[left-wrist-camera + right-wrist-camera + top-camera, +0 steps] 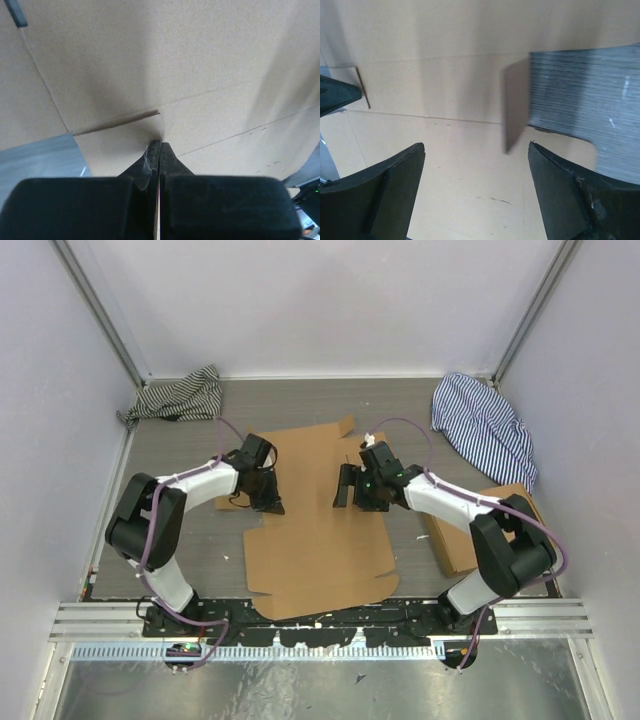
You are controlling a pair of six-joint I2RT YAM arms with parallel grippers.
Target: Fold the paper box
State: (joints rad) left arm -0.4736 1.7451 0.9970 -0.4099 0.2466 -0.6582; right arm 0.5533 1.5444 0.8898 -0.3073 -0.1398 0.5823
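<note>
Unfolded paper box (315, 540) lies flat, centre of top view. Your left gripper (160, 145) is clenched, tips pressed on sheet beside cut slit (117, 122); drag there and you risk tear. Your right gripper (475, 150) is spread wide over right-edge flap (515, 107); close off-centre and sheet skids, crease goes crooked.

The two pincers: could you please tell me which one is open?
The right pincer; it gapes wide above the paper box, while the left pincer is shut.
</note>
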